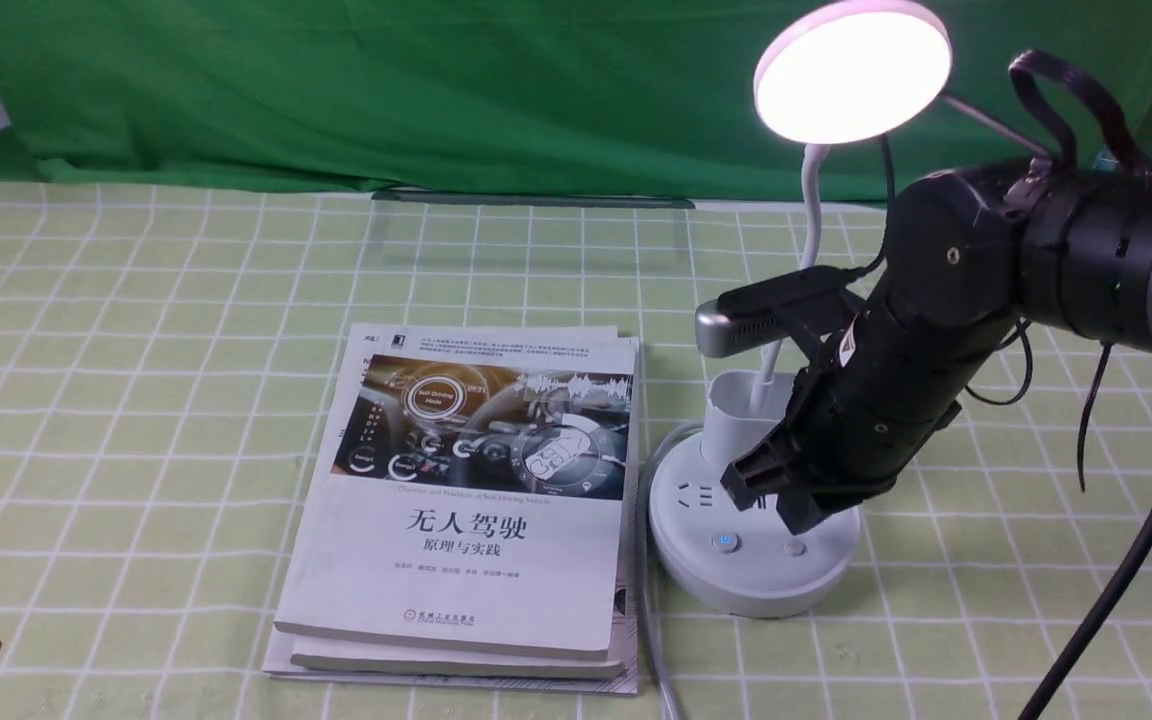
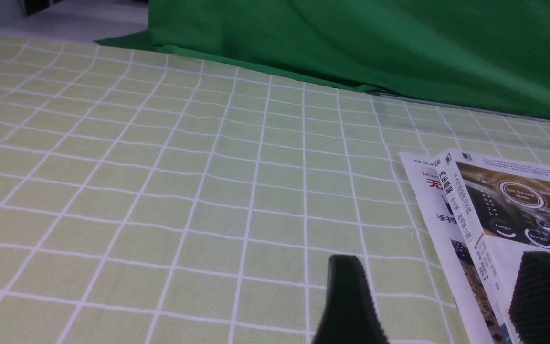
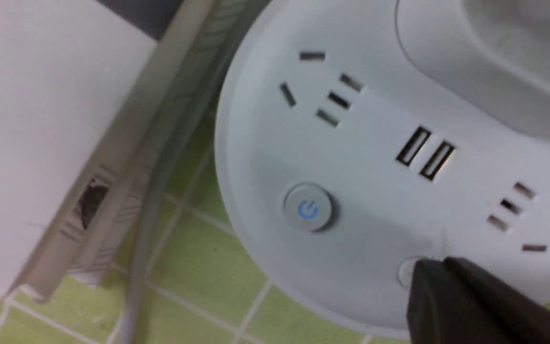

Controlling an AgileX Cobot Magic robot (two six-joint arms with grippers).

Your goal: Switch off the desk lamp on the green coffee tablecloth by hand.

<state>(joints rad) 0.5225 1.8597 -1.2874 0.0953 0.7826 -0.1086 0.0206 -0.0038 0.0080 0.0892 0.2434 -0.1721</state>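
The white desk lamp [image 1: 751, 540] stands on the green coffee tablecloth [image 1: 136, 400] with its round disc head [image 1: 851, 72] lit. Its puck base [image 3: 351, 157] carries sockets, a button with a blue power sign [image 3: 308, 209] and a plain second button [image 3: 406, 271]. My right gripper [image 1: 798, 518] is shut and empty; its tip sits over the plain button, half hiding it, and contact cannot be told. It also shows in the right wrist view [image 3: 430, 272]. My left gripper [image 2: 439, 286] is open and empty well above the cloth, off to the left of the books.
A stack of books [image 1: 476, 500] lies just left of the lamp base. The lamp's grey cord [image 1: 651, 640] runs between books and base toward the front edge. A dark green backdrop cloth [image 1: 436, 90] hangs at the back. A black cable [image 1: 1126, 570] hangs from my right arm.
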